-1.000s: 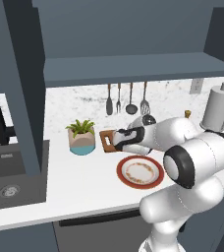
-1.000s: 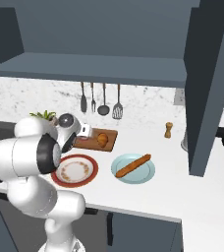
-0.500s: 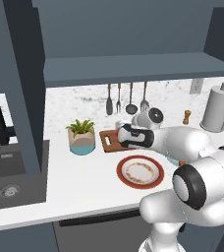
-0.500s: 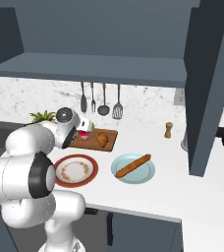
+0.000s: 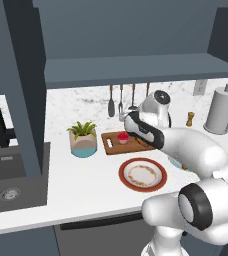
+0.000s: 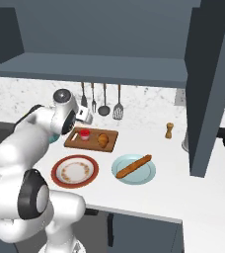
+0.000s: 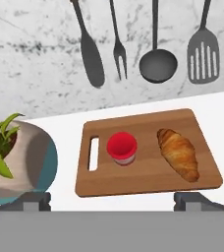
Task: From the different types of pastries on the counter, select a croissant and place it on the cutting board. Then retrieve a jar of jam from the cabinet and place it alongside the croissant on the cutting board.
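Pincer (image 7: pixel 112 199): fingertips (image 7: pixel 33 200) set wide apart at the bottom of the hand view, nothing between them; open, empty. Held above the worktop (image 5: pixel 81 180), pointing at the cutting board.

Cutting board (image 7: pixel 148 152): brown wood, rounded corners, slot handle at its left short end in the hand view. Lies flat on the worktop straight ahead of the pincer, reaching past the right fingertip's line.

Jar of jam (image 7: pixel 122 146): small red jar w/ paler band, upright on the board, ahead of the pincer and just left of centre, near the slot handle. Apart from both fingers. Also seen in the left base view (image 5: pixel 122 137) and right base view (image 6: pixel 85 134). No label readable.

Croissant (image 7: pixel 179 153): golden-brown, on the board, ahead and to the right of the pincer, beside the jar but not touching it. Right base view (image 6: pixel 102 140) shows the same.

Potted plant (image 7: pixel 13 157): pale/teal pot, green leaves, on the worktop left of the pincer, just beside the board's handle end.

Utensils (image 7: pixel 157 54): dark knife, fork, ladle, slotted turner hanging on the marbled wall beyond the board.

Red-rimmed plate (image 6: pixel 75 171): on the worktop nearer the robot than the board.

Blue plate (image 6: pixel 133 169) w/ long stick pastry (image 6: pixel 133 166) on it: right of the red-rimmed plate.

Cabinet (image 5: pixel 136 67): grey-blue shelf above the pincer.

No writing or brand legible anywhere.
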You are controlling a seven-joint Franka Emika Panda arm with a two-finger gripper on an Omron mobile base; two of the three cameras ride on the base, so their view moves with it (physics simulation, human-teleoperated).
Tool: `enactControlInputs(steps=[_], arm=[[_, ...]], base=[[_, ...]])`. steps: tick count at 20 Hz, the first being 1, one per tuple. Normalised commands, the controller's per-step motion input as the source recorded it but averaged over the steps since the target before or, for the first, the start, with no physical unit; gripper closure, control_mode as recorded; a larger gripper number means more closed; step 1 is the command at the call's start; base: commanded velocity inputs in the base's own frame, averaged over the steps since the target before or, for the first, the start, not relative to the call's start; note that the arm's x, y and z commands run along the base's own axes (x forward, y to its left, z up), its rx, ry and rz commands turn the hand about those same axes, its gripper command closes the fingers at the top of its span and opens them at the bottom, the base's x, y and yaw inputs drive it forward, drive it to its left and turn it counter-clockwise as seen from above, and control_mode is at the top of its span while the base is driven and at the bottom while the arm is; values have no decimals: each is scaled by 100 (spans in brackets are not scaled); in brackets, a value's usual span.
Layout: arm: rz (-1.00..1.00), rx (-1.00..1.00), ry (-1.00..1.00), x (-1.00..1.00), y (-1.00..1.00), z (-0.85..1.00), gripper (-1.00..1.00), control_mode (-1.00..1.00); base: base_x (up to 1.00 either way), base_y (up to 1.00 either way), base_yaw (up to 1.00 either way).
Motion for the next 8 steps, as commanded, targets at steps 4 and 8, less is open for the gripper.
enactControlInputs(steps=[4, 8], arm=[[-2, 0, 17, -48, -6, 0, -100, -100], [-1, 1, 16, -32, -20, 15, -100, -100]], base=[[0, 0, 0], [0, 0, 0]])
